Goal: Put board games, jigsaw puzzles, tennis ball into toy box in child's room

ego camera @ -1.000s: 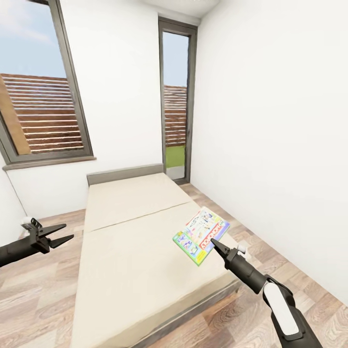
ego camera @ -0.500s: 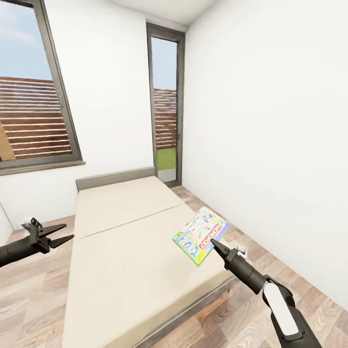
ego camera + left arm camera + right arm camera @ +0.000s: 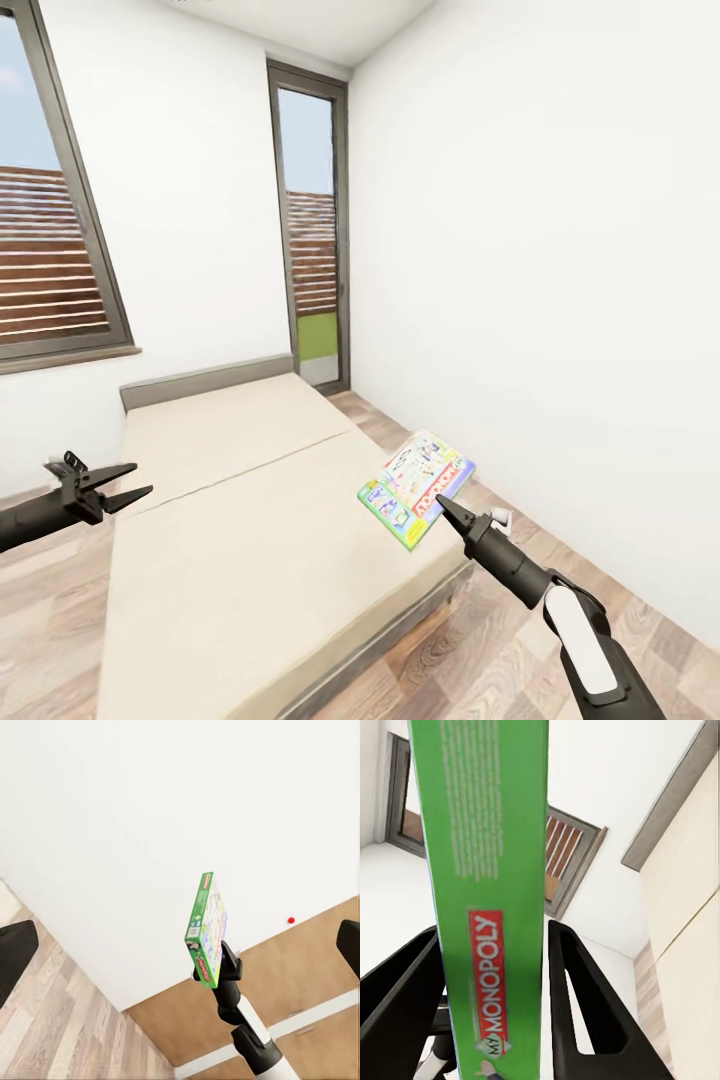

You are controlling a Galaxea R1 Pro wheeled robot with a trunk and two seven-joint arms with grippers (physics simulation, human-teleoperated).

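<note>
My right gripper (image 3: 441,505) is shut on the near edge of a board game (image 3: 416,486), a flat colourful Monopoly box with green edges, held tilted in the air over the right side of the bed (image 3: 240,530). In the right wrist view the box's green edge (image 3: 487,885) stands clamped between the two black fingers (image 3: 581,1012). The left wrist view shows the same board game (image 3: 206,930) edge-on, gripped from below by the right gripper (image 3: 217,971). My left gripper (image 3: 135,480) hangs open at the left, over the bed's left edge, holding nothing.
The cream bed with its grey headboard (image 3: 205,378) fills the middle of the room. A white wall (image 3: 560,300) runs close on the right, with a strip of wood floor (image 3: 520,560) between it and the bed. A tall glass door (image 3: 312,260) and a window (image 3: 50,260) lie behind.
The whole view has swung to the right, so the bed, window and door shift left in the picture. Both arms and the held board game keep their place relative to me.
</note>
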